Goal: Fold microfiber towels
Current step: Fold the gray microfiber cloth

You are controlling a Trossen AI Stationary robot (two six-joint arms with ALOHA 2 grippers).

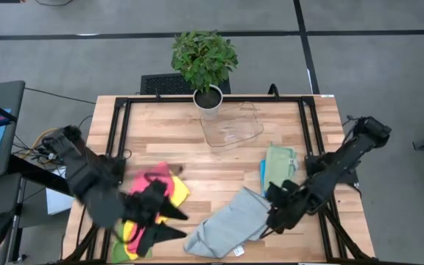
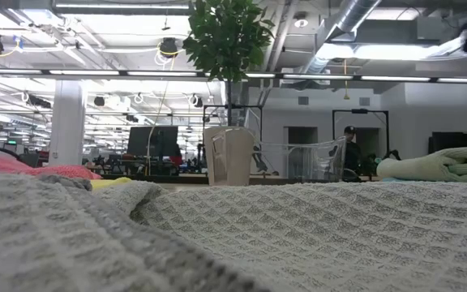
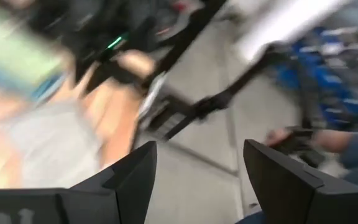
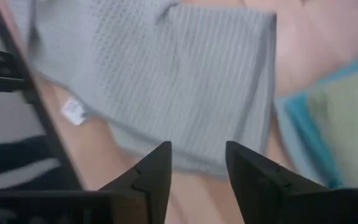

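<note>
1. High view, far left: the left gripper point(image 1: 169, 221) sits over the pile of pink and yellow microfiber towels point(image 1: 169, 188) near the table's front left. Its own wrist view shows both dark fingers point(image 3: 135, 180) spread apart with nothing between them, so it's released.
2. Middle front: the light grey waffle-weave microfiber towel point(image 1: 230, 224) lies rumpled, part doubled over, its white tag point(image 4: 73, 111) showing near the front edge. My read is that this is the cloth in hand and the fold is only half there.
3. Just right of that, the right gripper point(image 1: 274, 213) hangs at the grey towel's right edge. Fingers apart in its wrist view, nothing grasped (the cloth sits below them, not between them).
4. Next move, I'd guess: pinch a free edge or corner cleanly through one layer only, then carry it across and square it up.
5. Right side: a folded pale green towel on a blue one point(image 1: 278, 165) looks like finished work.
6. Containers: the clear plastic tray point(image 1: 230, 129) at the back holds nothing I can see; the white pot point(image 1: 208, 103) beside it holds a leafy green plant point(image 1: 203, 57).
</note>
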